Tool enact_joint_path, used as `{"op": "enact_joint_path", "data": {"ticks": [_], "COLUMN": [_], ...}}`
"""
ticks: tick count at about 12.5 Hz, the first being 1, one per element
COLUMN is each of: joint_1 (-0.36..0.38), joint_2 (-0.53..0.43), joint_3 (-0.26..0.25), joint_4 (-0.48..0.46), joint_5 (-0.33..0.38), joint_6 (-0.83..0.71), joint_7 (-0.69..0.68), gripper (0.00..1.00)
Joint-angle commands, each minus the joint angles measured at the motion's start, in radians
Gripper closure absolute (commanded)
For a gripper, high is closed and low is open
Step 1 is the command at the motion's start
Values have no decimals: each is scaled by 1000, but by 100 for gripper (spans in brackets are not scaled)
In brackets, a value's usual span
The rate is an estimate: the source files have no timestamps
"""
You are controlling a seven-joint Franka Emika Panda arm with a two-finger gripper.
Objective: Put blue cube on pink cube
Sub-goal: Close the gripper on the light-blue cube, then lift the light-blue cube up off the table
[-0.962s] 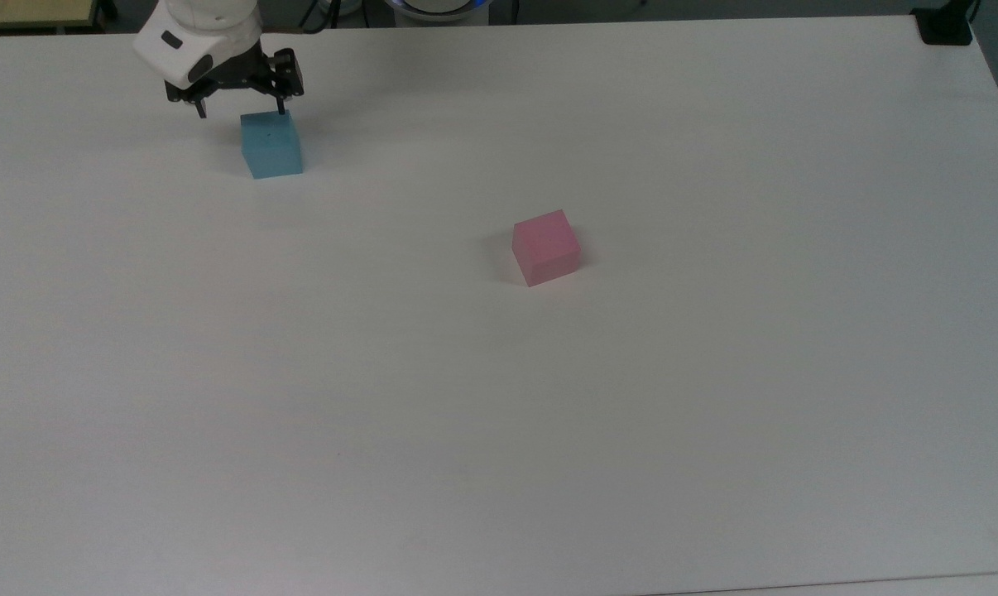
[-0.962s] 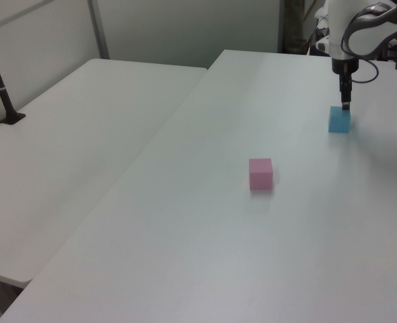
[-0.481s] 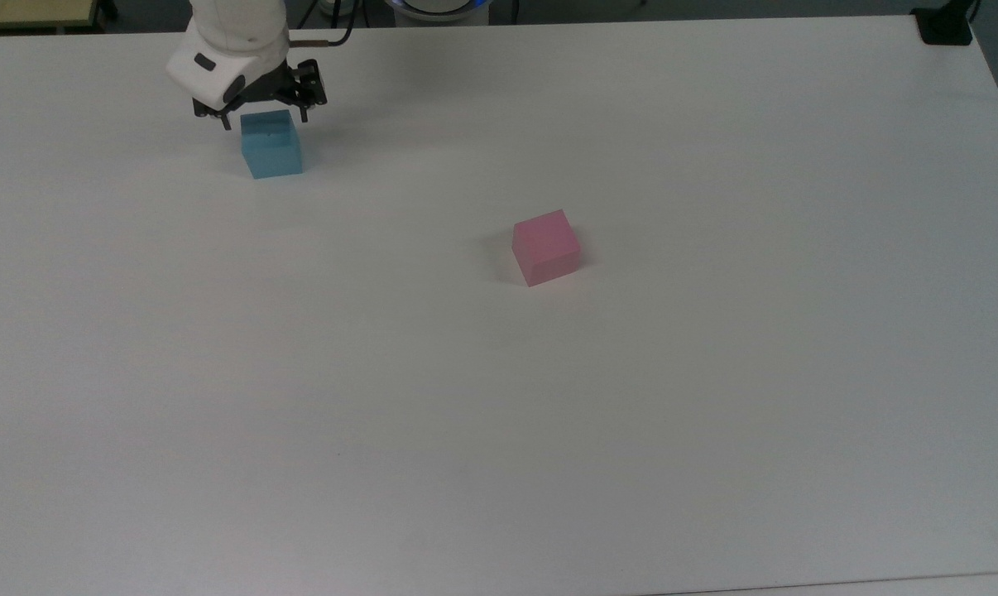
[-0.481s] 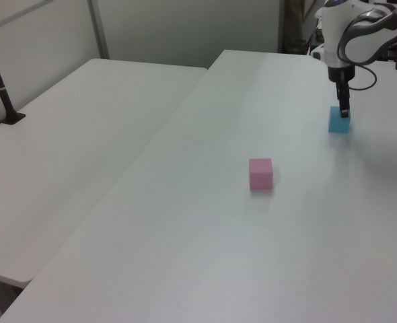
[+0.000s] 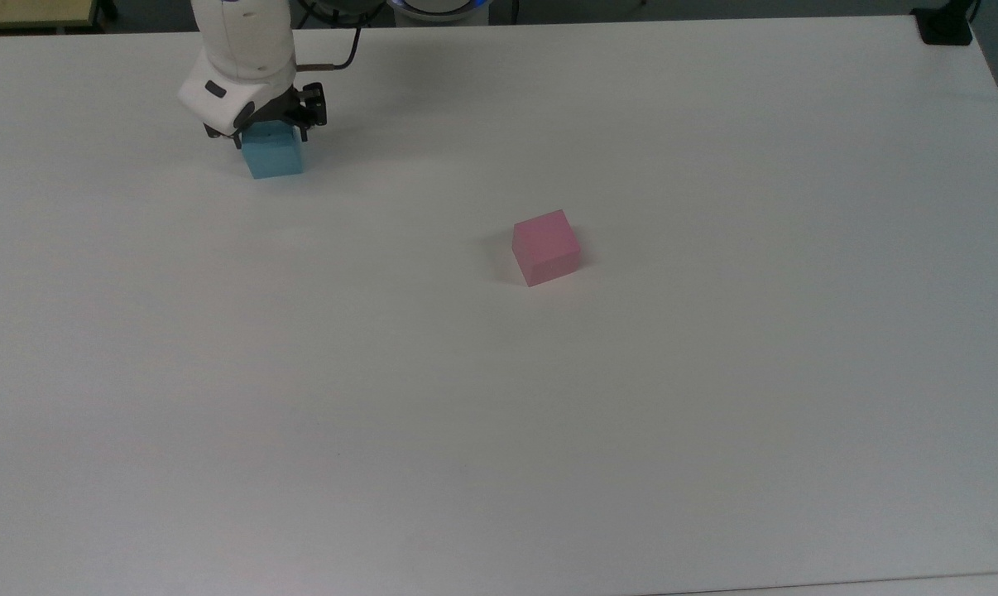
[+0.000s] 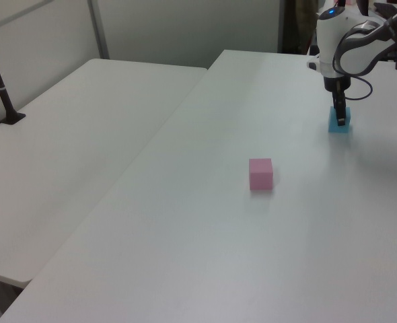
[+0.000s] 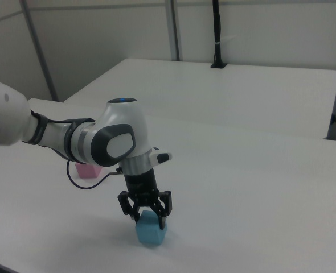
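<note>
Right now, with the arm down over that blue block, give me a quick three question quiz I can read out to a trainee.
1. True or false: the blue cube already sits on top of the pink cube.
2. Multiple choice: in the top view, the gripper is at A) the upper left, B) the centre, C) the lower right.
3. Fill in: in the right view, the open jaws stand on either side of the ____ cube.

Key
1. False: both cubes rest apart on the white table.
2. A.
3. Blue.
</note>
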Motion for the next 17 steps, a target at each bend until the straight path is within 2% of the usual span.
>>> {"op": "enact_joint_path", "data": {"ticks": [1,2,4,6,8,10,11,12,14,16,17], "joint_1": [9,7,0,-2,-3,-2,10,11,42,113,122], "joint_2": [-16,-34,-136,-215,-220,-218,-208,-189,-134,-27,31], "joint_3": [-9,-9,-9,-5,-4,0,17,69,124,172,216], "joint_4": [-11,-8,44,177,312,367,404,442,539,671,735], "joint_5": [-4,-4,0,87,104,106,109,121,179,177,175], "joint_6": [13,-8,-179,-399,-557,-576,-575,-575,-578,-614,-627], "joint_7": [13,14,4,1,10,34,92,132,227,353,408], "gripper": [85,90,91,91,91,91,91,91,91,91,91]}}
